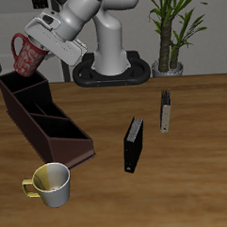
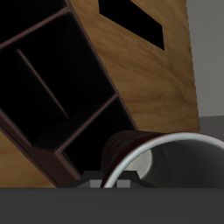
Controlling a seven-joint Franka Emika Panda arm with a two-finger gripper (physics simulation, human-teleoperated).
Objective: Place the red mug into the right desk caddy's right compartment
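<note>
Above the back end of the right desk caddy [image 1: 45, 119], the red mug [image 1: 27, 55] hangs tilted in the air, clamped in the gripper [image 1: 32, 49] and clear of the caddy's walls. The right compartment [image 1: 22, 89], the tall-walled end section, lies just below it. In the wrist view the mug's rim [image 2: 171, 157] fills the foreground over the caddy's dark divided sections [image 2: 61, 79]. Near the table's front edge stands 1 cream-yellow mug [image 1: 50, 184]. Well apart lie 1 black book [image 1: 133, 144] and 1 grey book [image 1: 165, 112].
</note>
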